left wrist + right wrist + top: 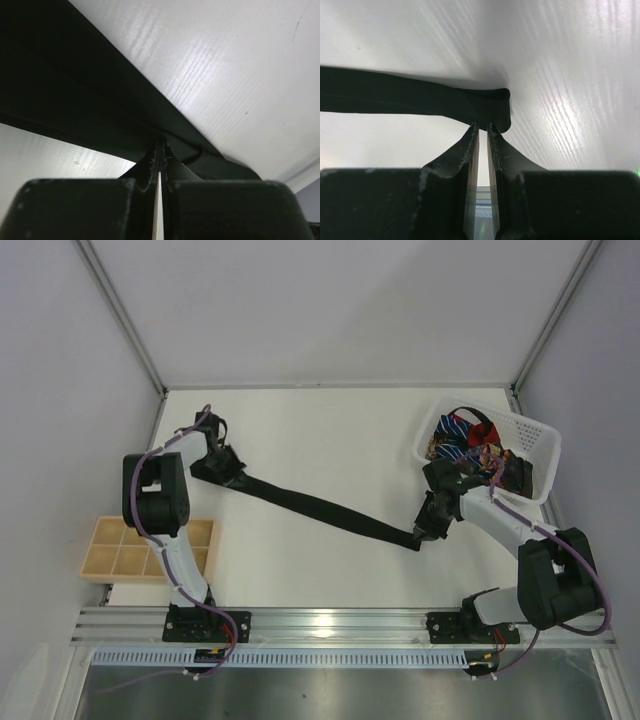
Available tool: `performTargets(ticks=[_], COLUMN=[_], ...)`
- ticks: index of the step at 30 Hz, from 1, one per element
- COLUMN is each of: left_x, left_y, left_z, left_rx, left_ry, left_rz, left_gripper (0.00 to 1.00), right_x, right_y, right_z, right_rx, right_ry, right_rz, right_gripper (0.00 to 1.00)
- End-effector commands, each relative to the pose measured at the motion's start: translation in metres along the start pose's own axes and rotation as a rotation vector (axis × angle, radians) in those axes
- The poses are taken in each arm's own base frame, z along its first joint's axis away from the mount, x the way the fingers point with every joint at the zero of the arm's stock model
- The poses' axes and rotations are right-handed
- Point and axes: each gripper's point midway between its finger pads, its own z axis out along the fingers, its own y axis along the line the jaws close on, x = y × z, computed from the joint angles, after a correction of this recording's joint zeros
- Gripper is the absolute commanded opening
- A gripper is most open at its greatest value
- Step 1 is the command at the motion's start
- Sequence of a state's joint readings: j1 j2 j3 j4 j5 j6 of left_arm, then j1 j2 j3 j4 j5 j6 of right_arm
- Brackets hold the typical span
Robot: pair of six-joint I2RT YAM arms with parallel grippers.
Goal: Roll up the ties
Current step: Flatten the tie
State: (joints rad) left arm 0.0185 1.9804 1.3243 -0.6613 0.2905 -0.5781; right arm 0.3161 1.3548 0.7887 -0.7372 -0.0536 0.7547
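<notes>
A plain black tie [320, 508] lies stretched in a nearly straight diagonal line across the white table. My left gripper [222, 466] is shut on its wide end at the back left. In the left wrist view the fabric [75, 100] is pinched at the left gripper [161, 145]. My right gripper [424, 532] holds the narrow end at the right. There the tie [395, 95] folds back on itself at the right gripper [483, 125], whose jaws keep a thin gap. More ties [465, 435], striped and patterned, lie heaped in the basket.
A white lattice basket [540, 435] stands at the back right, close behind the right arm. A tan compartment tray [110, 545] sits at the left edge beside the left arm. The metal rail [340, 625] runs along the near edge.
</notes>
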Motion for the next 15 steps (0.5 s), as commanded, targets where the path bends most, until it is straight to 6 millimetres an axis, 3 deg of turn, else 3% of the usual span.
performTargets(ticks=[1, 4, 9, 14, 15], left_x=[-0.006, -0.008, -0.011, 0.001, 0.011], left_y=[0.017, 0.008, -0.004, -0.029, -0.042], left_z=[0.001, -0.006, -0.028, -0.059, -0.062], left_rx=[-0.064, -0.024, 0.015, 0.117, 0.138], left_ry=[-0.022, -0.041, -0.079, -0.122, -0.116], left_rz=[0.025, 0.038, 0.072, 0.144, 0.184], left_gripper=[0.03, 0.10, 0.26, 0.29, 0.28], right_x=[-0.006, -0.007, -0.011, -0.004, -0.004], right_y=[0.023, 0.026, 0.010, -0.006, -0.006], right_z=[-0.003, 0.001, 0.030, 0.049, 0.048], right_rx=[-0.045, -0.040, 0.021, 0.074, 0.067], right_ry=[-0.010, -0.005, -0.010, 0.018, 0.016], right_rz=[-0.059, -0.065, -0.080, -0.094, -0.097], right_gripper=[0.17, 0.17, 0.16, 0.14, 0.15])
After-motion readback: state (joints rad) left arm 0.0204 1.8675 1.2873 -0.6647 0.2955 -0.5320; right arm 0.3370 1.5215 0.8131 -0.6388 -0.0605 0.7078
